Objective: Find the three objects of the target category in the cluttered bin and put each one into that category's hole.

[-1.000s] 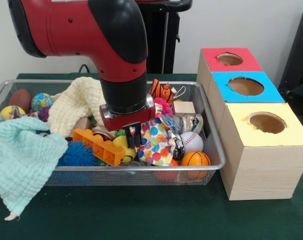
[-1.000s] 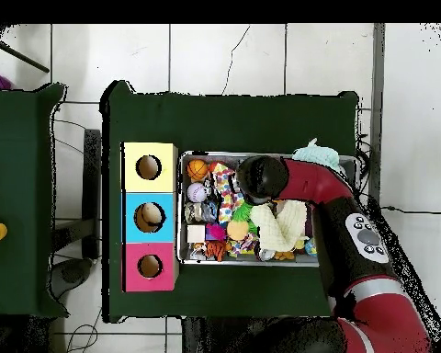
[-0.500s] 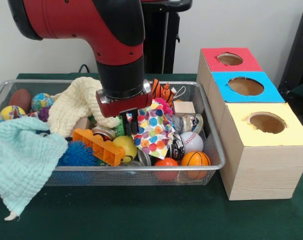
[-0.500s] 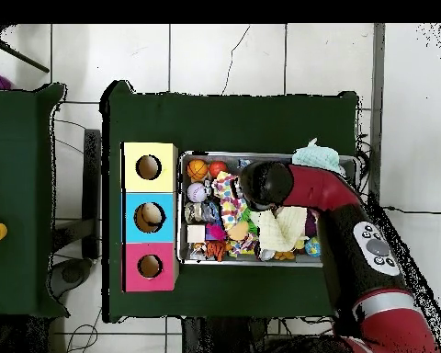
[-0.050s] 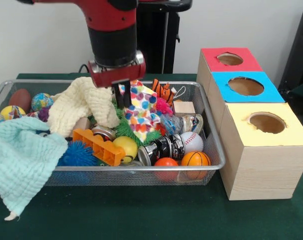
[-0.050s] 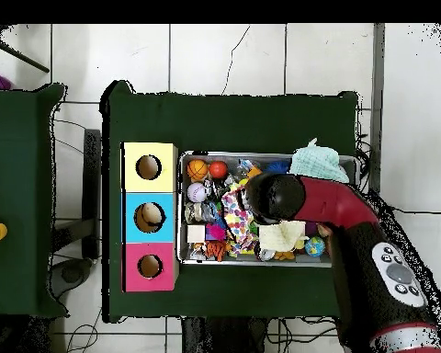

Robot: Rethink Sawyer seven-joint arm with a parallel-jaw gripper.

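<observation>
Right, end effector [image 5: 122, 96] is pinched on the top edge of the polka-dot cloth [image 5: 139, 112], which hangs limp above the middle of the wire bin [image 5: 211, 145]. Probably light, floppy fabric, so a bunched corner is the best hold. Under it sit a spiky green ball [image 5: 126, 129], a hard glossy baseball [image 5: 192, 141] and a knobby orange block [image 5: 99, 146]. The box holes [image 5: 266, 122] are cardboard-rimmed.

White tiled floor [image 6: 224, 55], pale wall [image 5: 36, 55]
</observation>
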